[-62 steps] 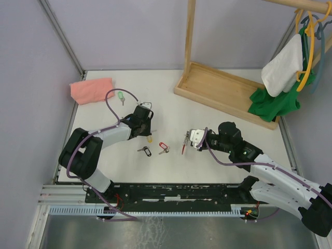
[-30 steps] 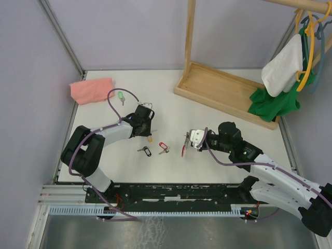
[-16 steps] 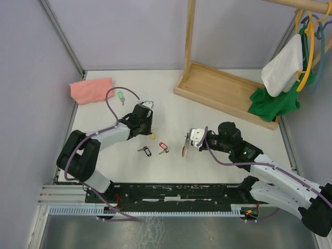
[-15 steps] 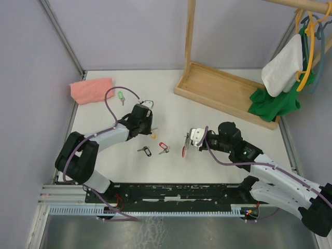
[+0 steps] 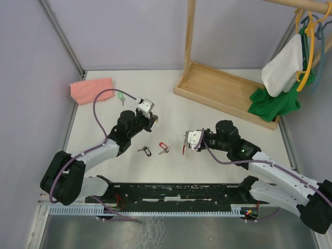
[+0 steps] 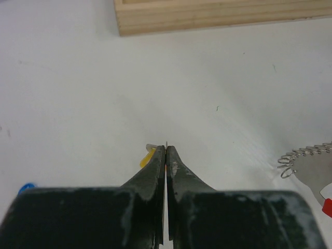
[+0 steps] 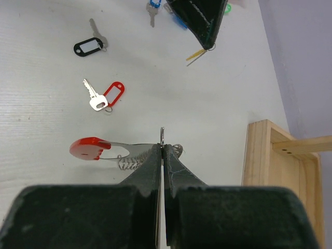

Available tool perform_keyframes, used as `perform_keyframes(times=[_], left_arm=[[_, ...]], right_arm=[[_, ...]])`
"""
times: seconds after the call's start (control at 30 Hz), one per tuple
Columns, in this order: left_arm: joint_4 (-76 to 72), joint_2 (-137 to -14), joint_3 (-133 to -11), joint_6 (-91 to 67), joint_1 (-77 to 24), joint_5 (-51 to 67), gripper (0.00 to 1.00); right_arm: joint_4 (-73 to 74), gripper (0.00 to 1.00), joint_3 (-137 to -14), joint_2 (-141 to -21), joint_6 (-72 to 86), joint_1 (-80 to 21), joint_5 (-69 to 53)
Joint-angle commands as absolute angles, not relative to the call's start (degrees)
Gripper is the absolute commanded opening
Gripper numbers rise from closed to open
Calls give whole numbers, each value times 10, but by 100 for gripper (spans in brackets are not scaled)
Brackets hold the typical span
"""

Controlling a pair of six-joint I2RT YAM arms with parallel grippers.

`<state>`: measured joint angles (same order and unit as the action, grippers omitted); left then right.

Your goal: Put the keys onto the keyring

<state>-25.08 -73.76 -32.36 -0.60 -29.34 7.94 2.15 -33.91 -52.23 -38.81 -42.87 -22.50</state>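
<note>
Your left gripper (image 6: 165, 150) has its two black fingers pressed tight on the small silver key with a yellow plastic tag (image 6: 148, 156). Only a sliver of yellow and a bit of metal show beside the fingertips. Your right gripper (image 7: 162, 148) is closed as well, pinching the wire of the keyring (image 7: 91, 147), a red curved crescent joined to a silver coiled-wire loop. In the right wrist view the crescent sticks out to the left of the fingers, high over the white table (image 5: 104, 119).

The two grippers are well apart, so the yellow-tagged key is not at the loop. On the table between them you have the silver key with a red oblong tag (image 7: 106, 96) and, further left, the silver key with a black oblong tag (image 7: 89, 47), lying apart from each other. A blue-tagged key (image 6: 26, 187) lies close by the left gripper, mostly hidden. The green-tagged key (image 5: 121, 96) lies near the folded pink cloth (image 5: 92, 90) at the far left, and the wooden rack base (image 5: 223, 91) stands at the far right
</note>
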Motion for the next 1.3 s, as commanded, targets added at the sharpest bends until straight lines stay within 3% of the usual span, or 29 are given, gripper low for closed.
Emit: perform_keyframes(times=[0.0, 0.3, 0.7, 1.27], left_arm=[[-405, -718, -292, 101, -294, 184, 3], [-457, -671, -233, 258, -308, 362, 3], [-441, -638, -208, 434, -402, 348, 3], [-485, -668, -195, 490, -467, 298, 3]], right_arm=[[43, 1, -392, -545, -462, -429, -242], [43, 1, -405, -576, -500, -428, -259], [87, 1, -426, -595, -584, -429, -300], [44, 1, -391, -566, -588, -428, -298]])
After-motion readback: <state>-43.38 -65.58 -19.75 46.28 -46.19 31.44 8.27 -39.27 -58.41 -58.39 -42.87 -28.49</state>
